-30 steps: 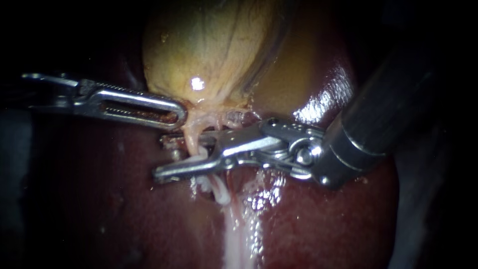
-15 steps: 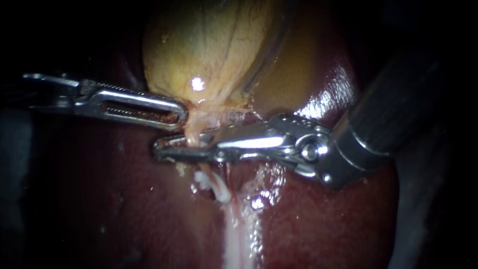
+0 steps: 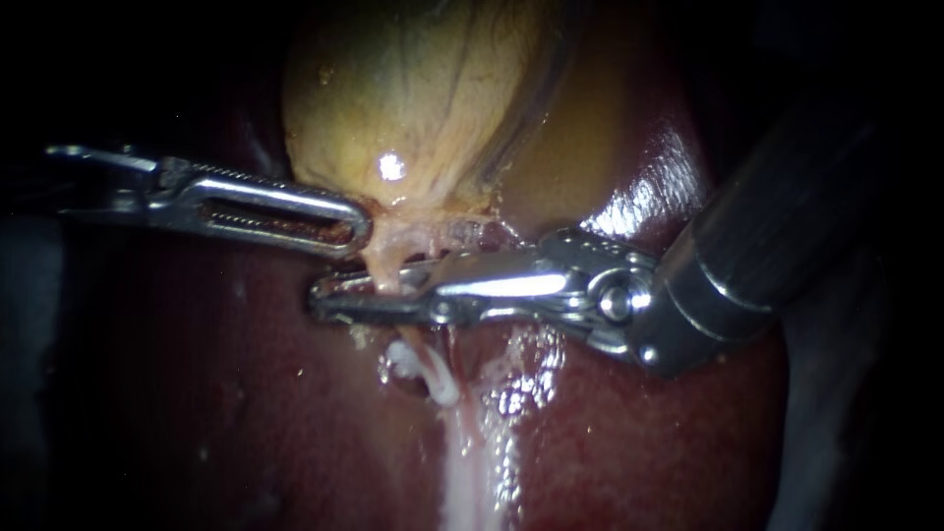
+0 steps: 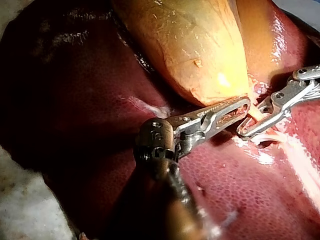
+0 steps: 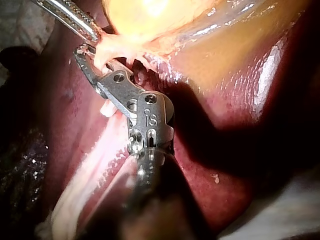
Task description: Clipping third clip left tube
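Endoscope view, left to right: my one slim silver left instrument (image 3: pixel 354 226), its shaft fading into the dark, has slotted jaws closed on the neck of the single yellow-tan gallbladder (image 3: pixel 413 98). Just below that tip the pale pink left tube (image 3: pixel 385 267) drops onto the dark red liver (image 3: pixel 226 393). My one silver right instrument (image 3: pixel 324 295), shaft cut off at upper right, is clamped across that tube. One small white lump (image 3: pixel 398 356) sits beneath; I cannot make it out.
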Controlling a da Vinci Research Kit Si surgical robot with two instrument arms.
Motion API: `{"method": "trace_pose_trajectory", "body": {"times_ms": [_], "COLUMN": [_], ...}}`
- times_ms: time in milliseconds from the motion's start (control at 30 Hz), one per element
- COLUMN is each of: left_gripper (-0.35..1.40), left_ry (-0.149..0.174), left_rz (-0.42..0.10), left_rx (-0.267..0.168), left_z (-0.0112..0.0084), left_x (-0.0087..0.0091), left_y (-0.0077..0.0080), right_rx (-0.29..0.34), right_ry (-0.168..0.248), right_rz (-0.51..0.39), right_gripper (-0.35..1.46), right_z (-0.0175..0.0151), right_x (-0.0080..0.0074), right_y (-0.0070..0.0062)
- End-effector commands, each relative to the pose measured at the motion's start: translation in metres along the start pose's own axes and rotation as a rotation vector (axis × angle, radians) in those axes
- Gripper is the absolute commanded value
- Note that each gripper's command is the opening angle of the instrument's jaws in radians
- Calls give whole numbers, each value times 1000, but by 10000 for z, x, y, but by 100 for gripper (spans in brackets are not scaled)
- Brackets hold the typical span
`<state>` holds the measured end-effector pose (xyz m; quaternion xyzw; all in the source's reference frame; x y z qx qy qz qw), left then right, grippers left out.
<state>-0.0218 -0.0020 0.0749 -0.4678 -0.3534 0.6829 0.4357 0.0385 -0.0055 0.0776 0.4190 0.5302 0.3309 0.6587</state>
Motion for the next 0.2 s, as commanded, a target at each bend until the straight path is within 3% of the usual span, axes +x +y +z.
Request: {"method": "trace_pose_trajectory", "body": {"times_ms": [33, 200], "left_gripper": [-35, -35], "left_ry": [0, 0], "left_rz": [0, 0], "left_rx": [0, 0], "left_z": [0, 0], "left_x": [0, 0], "left_y": [0, 0], "right_rx": [-1, 2], "right_ry": [1, -1], "right_rz": [6, 5], "right_gripper": [-35, -35], "right_z": [0, 0], "right_x": [0, -1], "right_y": [0, 0]}}
